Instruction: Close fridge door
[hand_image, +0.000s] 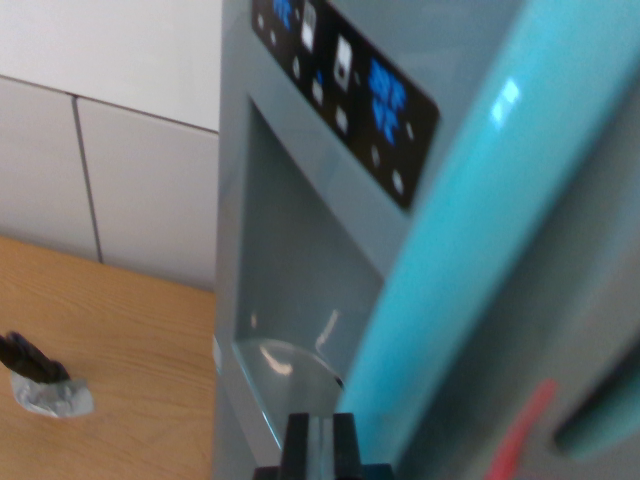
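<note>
In the wrist view, the grey fridge door (300, 260), with its recessed dispenser and black control panel (345, 90), fills the middle beside a turquoise handle (470, 230), while the dark fingers (296, 445) at the bottom edge sit just before it, their grip impossible to tell, above the wooden worktop (120, 340).

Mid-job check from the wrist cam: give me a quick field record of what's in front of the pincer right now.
fridge front: grey panel with dispenser recess
control panel: black, blue-lit display
door handle: turquoise bar, slanting across the wrist view's right
pincer: dark tips at bottom edge, close to the fridge; contact unclear
worktop: wood, small dark and silvery object lying on it
image: blurred
</note>
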